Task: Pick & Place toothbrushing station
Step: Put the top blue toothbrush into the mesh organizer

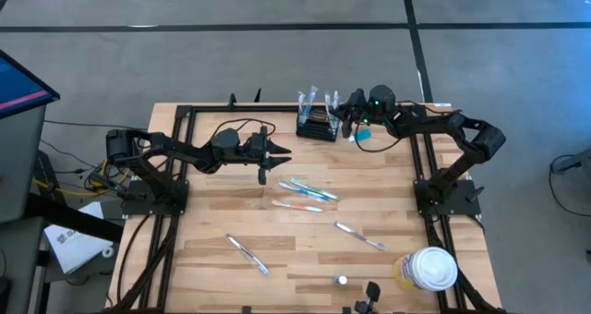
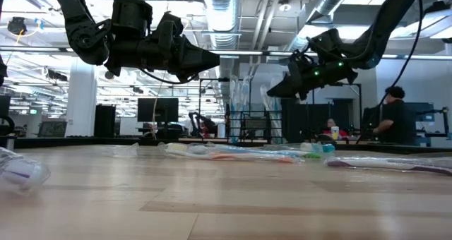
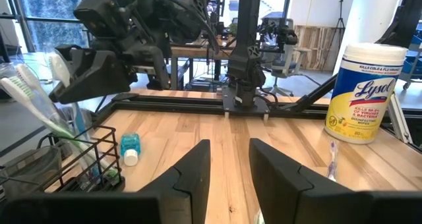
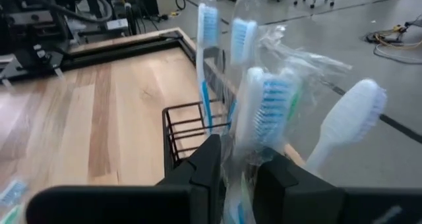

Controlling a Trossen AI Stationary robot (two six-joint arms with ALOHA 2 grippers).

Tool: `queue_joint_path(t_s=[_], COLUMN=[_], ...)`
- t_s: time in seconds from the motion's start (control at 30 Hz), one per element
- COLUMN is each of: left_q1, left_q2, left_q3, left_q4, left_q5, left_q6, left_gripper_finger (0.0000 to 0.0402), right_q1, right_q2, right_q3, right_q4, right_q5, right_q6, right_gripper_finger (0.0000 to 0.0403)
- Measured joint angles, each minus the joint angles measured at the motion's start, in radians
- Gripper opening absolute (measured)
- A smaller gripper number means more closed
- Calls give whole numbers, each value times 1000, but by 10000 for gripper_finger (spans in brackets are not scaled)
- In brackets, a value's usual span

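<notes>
Right now the right gripper (image 4: 232, 168) pinches a wrapped toothbrush (image 4: 264, 115) just above the toothbrushing station (image 1: 317, 126), jaws narrowly parted around it. Best to lower it straight into the mesh before letting go. Meanwhile the left gripper (image 3: 229, 168) hovers mid-table, half open and empty.

Upright toothbrushes (image 4: 264, 105) crowd the black wire holder (image 1: 317, 126) at the tabletop's (image 1: 212, 212) far edge, leaving gaps for entry from above, loose toothbrushes (image 1: 303, 192) litter the centre, a wipes tub (image 1: 429, 268) occupies the near right corner, while the near left boards lie largely open.
</notes>
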Motion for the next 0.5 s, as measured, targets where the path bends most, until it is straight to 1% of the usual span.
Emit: queue_joint_path(t_s=[0.1, 0.2, 0.5], left_q1=[0, 0, 0], left_q2=[0, 0, 0], left_q3=[0, 0, 0], left_q4=[0, 0, 0], left_q5=[0, 0, 0], left_q6=[0, 0, 0], left_gripper_finger=[99, 99, 99], right_q1=[0, 0, -3], right_q2=[0, 0, 0], right_q3=[0, 0, 1], right_q4=[-7, -10, -18], right_q5=[-1, 0, 6], right_q6=[-11, -20, -25], right_gripper_finger=[57, 71, 170])
